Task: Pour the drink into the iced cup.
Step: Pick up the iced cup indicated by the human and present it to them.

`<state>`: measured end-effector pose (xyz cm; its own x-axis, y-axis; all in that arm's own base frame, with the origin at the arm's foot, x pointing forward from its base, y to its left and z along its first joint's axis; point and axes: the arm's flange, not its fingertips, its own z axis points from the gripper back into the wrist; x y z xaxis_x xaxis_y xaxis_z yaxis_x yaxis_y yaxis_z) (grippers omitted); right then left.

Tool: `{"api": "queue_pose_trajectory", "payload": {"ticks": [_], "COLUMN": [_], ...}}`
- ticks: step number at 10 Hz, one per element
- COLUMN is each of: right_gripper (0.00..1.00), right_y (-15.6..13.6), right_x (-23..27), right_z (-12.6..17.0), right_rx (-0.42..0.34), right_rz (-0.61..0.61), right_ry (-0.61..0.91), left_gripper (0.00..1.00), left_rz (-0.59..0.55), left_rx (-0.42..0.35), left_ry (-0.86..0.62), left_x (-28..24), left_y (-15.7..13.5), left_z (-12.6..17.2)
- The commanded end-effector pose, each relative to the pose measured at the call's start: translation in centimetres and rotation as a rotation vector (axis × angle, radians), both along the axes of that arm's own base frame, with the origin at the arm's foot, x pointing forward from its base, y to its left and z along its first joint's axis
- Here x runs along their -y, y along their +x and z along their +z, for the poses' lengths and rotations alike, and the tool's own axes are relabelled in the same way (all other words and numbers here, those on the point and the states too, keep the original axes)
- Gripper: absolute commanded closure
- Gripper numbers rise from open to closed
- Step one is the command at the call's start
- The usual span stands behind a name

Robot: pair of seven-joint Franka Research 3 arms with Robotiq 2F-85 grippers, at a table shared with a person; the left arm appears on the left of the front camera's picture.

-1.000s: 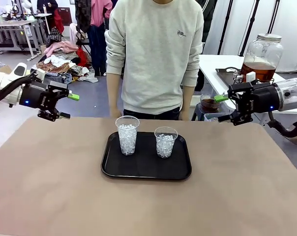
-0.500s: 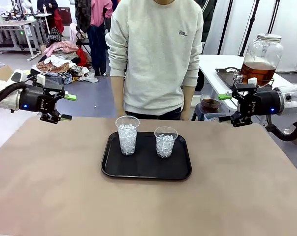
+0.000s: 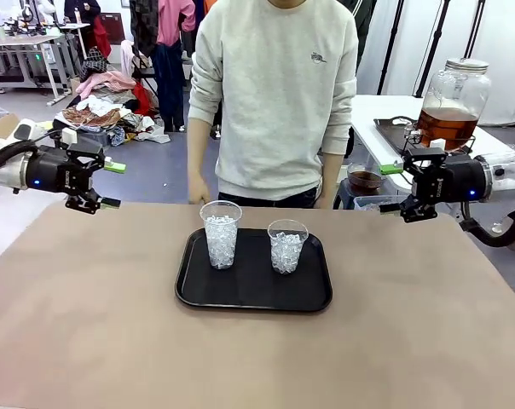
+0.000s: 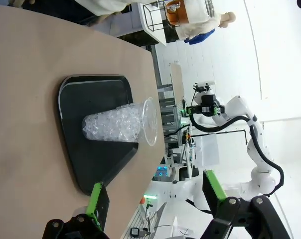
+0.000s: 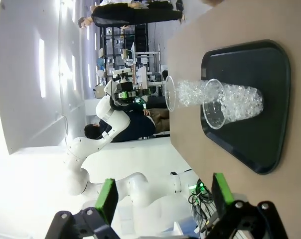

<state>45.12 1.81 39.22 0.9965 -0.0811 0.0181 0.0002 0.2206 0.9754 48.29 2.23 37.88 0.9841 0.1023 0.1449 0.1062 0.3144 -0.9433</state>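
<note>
Far to the right of the black tray (image 3: 251, 294) the drink (image 3: 448, 122) sits in its big jar (image 3: 455, 85), so your wide-open, empty left gripper (image 3: 112, 185) and right gripper (image 3: 391, 187) are too far off to drop it or bump the iced cups (image 3: 221, 234) standing close together on the tray.

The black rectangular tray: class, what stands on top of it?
A taller clear plastic cup and a shorter clear plastic cup, both packed with ice, standing apart. The ice hides whether liquid lies inside.
</note>
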Motion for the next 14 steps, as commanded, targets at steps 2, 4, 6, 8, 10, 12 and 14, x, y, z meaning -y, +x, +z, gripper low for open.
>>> {"api": "queue_pose_trajectory", "payload": {"ticks": [2,4,6,8,10,12,14], "right_gripper": [0.00,0.00,0.00,0.00,0.00,0.00,0.00], "right_y": [-0.09,-0.09,-0.09,-0.09,-0.09,-0.09,-0.09], "right_x": [0.25,0.25,0.25,0.25,0.25,0.25,0.25], "right_z": [-0.15,-0.15,-0.15,-0.15,-0.15,-0.15,-0.15], "right_rx": [-0.004,-0.004,-0.004,-0.004,-0.004,-0.004,-0.004], "right_rz": [-0.006,-0.006,-0.006,-0.006,-0.006,-0.006,-0.006], "right_ry": [0.002,0.002,0.002,0.002,0.002,0.002,0.002], "left_gripper": [0.00,0.00,0.00,0.00,0.00,0.00,0.00], "left_rz": [0.017,0.017,0.017,0.017,0.017,0.017,0.017], "left_rx": [0.004,0.004,0.004,0.004,0.004,0.004,0.004], "left_ry": [-0.003,-0.003,-0.003,-0.003,-0.003,-0.003,-0.003], "left_x": [0.15,0.15,0.15,0.15,0.15,0.15,0.15], "left_y": [0.03,0.03,0.03,0.03,0.03,0.03,0.03], "left_z": [0.03,0.03,0.03,0.03,0.03,0.03,0.03]}}
